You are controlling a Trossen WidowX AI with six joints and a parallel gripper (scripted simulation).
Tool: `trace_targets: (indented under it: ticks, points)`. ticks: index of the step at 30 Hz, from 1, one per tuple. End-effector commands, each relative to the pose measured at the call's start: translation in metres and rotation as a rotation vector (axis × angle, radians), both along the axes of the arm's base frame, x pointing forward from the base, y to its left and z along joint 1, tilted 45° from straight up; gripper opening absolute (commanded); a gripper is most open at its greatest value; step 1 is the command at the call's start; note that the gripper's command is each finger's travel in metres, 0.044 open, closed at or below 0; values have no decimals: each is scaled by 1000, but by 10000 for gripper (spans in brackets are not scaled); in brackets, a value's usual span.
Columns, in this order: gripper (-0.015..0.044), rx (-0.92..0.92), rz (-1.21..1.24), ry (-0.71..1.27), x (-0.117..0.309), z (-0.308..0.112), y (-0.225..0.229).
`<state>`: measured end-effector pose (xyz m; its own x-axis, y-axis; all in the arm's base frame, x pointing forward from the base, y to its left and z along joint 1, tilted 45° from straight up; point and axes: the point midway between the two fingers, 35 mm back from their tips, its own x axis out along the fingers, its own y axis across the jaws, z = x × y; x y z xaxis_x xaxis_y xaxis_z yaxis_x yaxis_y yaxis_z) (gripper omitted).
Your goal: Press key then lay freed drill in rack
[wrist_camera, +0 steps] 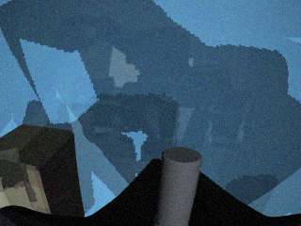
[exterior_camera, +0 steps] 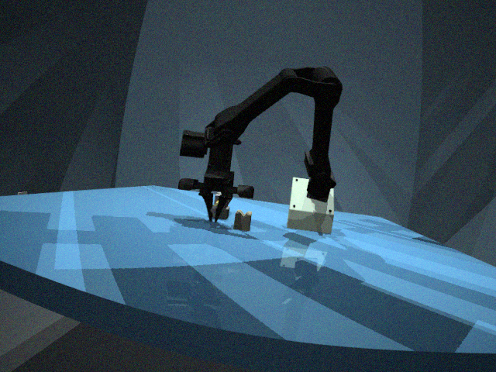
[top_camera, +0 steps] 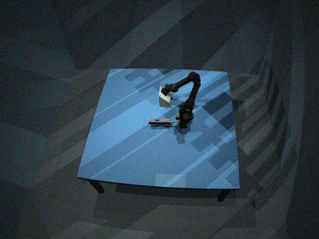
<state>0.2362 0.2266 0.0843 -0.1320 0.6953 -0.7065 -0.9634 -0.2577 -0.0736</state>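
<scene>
My gripper (exterior_camera: 214,220) (wrist_camera: 180,167) is shut on the drill, low over the table; in the top view the arm hides its fingertips. The drill's round grey end (wrist_camera: 179,202) stands up between the fingers in the wrist view. Its yellow part (top_camera: 175,121) points to the grey housing (top_camera: 159,121), whose right end is near; whether the tip is still inside is unclear. A small dark piece (top_camera: 167,126) sits at the housing's near side; I cannot tell if it is the key. The V-notched rack (top_camera: 177,115) (exterior_camera: 242,221) (wrist_camera: 56,160) stands close beside the gripper.
The pale slanted mount (top_camera: 164,101) (exterior_camera: 310,220) carries the arm's base, beyond the rack in the top view. The blue table (top_camera: 128,154) (exterior_camera: 160,316) bears everything. The arm arches high over the space between mount and gripper.
</scene>
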Motion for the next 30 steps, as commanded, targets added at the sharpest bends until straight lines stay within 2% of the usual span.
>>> trace_targets:
  ticks: [1, 30]
  points:
    - [0, 0, -6, -11, 1, 8, 4]
    - [0, 0, -6, -11, -5, 19, 5]
